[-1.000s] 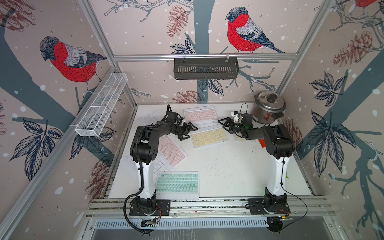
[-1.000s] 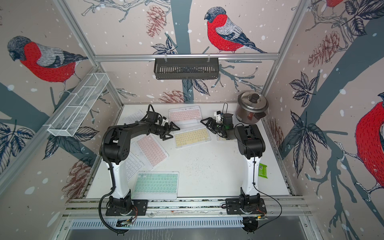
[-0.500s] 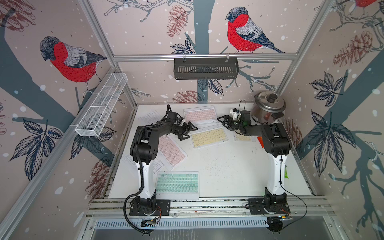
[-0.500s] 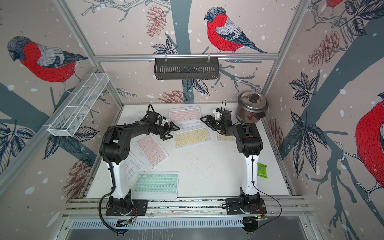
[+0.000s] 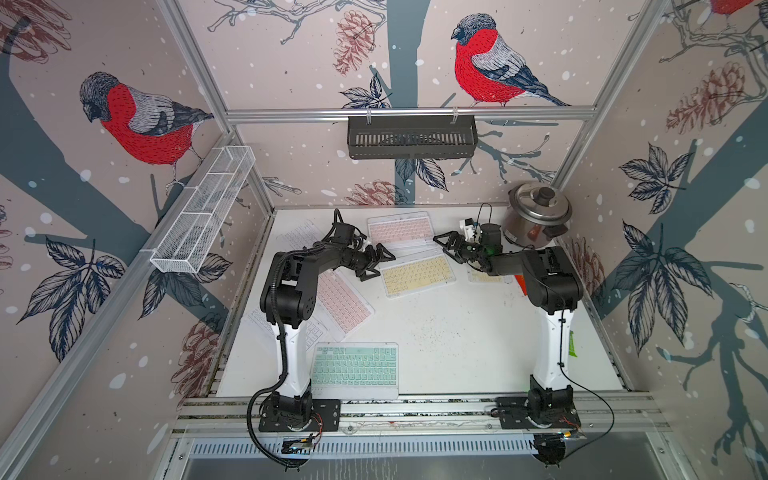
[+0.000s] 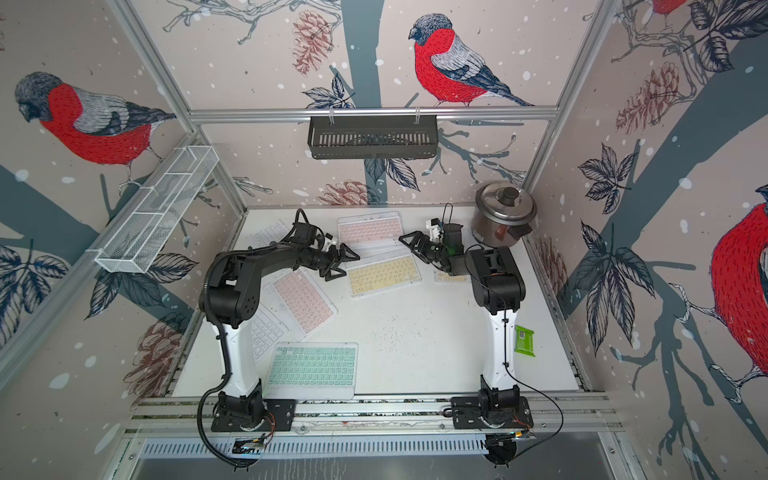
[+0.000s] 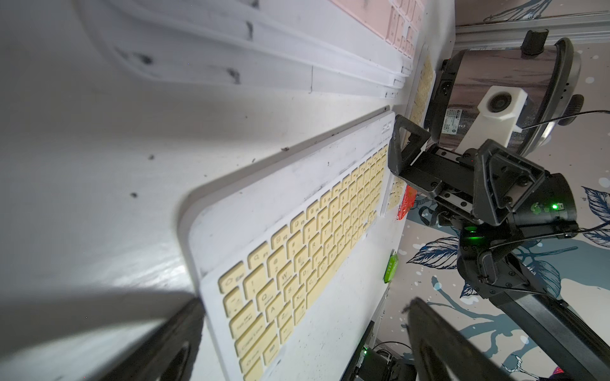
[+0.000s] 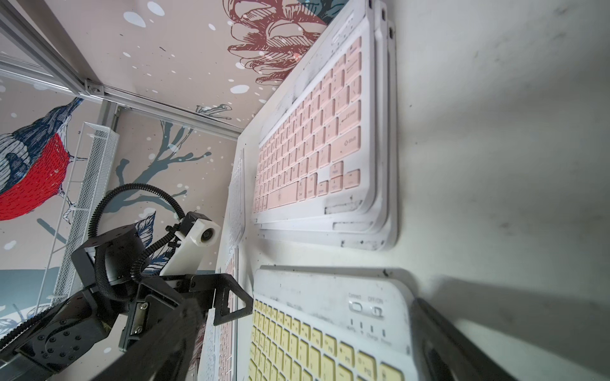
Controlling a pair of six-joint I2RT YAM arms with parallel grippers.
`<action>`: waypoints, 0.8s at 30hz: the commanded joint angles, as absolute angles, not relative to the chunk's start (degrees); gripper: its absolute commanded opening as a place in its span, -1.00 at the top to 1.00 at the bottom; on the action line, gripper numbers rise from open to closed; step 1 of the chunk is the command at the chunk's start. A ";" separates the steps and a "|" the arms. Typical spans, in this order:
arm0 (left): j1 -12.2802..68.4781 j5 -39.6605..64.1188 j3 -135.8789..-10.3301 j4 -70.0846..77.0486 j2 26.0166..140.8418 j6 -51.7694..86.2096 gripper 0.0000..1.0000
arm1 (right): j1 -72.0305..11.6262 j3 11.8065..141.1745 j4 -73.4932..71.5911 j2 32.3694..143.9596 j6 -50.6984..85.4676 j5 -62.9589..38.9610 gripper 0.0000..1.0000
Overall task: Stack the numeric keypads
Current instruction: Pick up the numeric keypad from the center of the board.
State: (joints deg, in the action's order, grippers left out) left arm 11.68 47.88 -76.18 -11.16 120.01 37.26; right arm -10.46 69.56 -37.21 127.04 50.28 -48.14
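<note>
Jaws on both arms stand spread wide and hold nothing: your left gripper [image 5: 379, 263] sits at the left short end of the yellow keypad [image 5: 417, 274] and your right gripper [image 5: 451, 249] at its far right corner. The keypad lies flat on the white table [image 5: 457, 332], just in front of the pink-keyed stack [image 5: 401, 230] at the back. In each wrist view an end of the keypad lies in the gap between that gripper's dark fingers [image 7: 171, 343], though you cannot tell whether any finger touches it. A pink keypad [image 5: 345, 299] under the left arm and a mint keypad [image 5: 355, 368] at the front lie close together.
</note>
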 commanded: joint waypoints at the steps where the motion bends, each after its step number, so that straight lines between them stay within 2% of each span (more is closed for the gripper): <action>1: 11.51 38.68 -75.47 -17.36 121.31 36.05 -0.93 | -10.55 69.29 -40.67 127.22 52.80 -51.48 -0.99; 24: 11.17 43.86 -72.32 -10.94 120.70 39.84 -0.93 | -12.43 65.22 -37.54 119.48 49.57 -52.39 -1.00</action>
State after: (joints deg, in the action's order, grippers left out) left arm 11.20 50.15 -73.56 -6.63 119.66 39.11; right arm -11.40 65.49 -38.52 120.42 49.34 -46.96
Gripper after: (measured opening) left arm 0.963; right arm 0.996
